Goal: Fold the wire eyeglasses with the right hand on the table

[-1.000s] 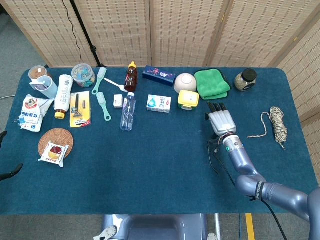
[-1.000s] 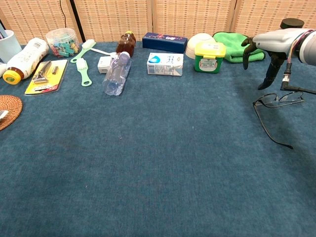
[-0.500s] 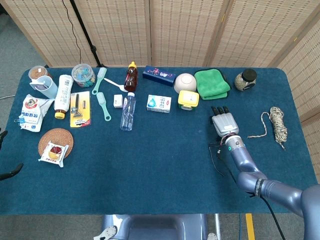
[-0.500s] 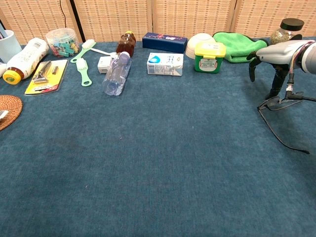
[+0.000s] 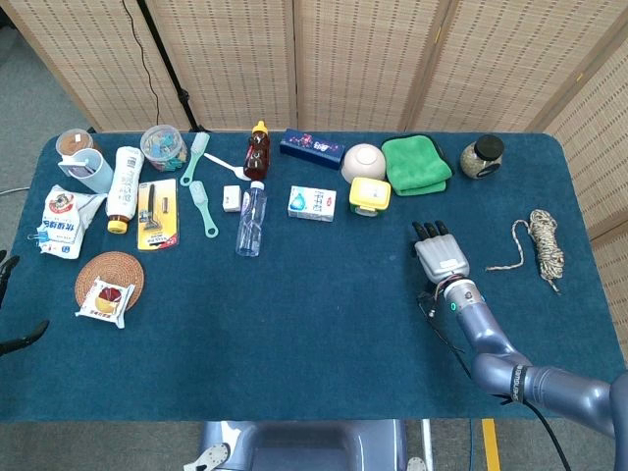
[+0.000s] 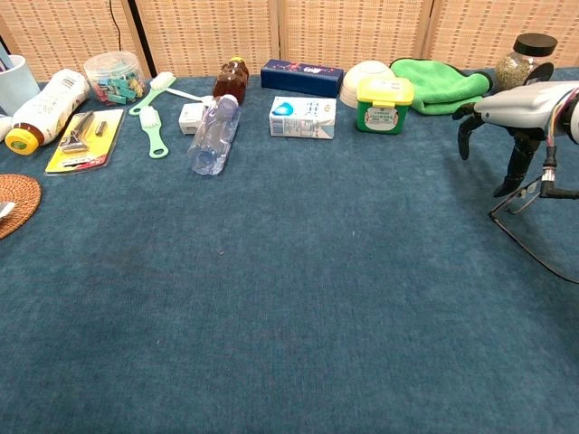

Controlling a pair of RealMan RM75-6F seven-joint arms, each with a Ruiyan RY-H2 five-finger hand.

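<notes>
The wire eyeglasses (image 6: 528,204) are thin and dark, lying at the right side of the blue table (image 6: 298,271). One temple trails toward the front right edge of the chest view. My right hand (image 6: 512,110) hovers over them with its fingers (image 6: 517,172) pointing down onto the frame, which it is not pinching. From the head view the right hand (image 5: 441,256) covers most of the eyeglasses (image 5: 431,312); only a bit of wire shows beside the wrist. Two dark fingertips of my left hand (image 5: 22,339) show at the left edge, apart and holding nothing.
Along the back stand a green cloth (image 5: 416,163), a yellow-lidded tub (image 5: 370,195), a white bowl (image 5: 362,161), a jar (image 5: 482,156) and a small carton (image 5: 312,203). A coil of rope (image 5: 543,245) lies right of the hand. A water bottle (image 5: 251,218) lies further left.
My right hand has moved to the right and a little toward me, and the eyeglasses have slid along with it.
</notes>
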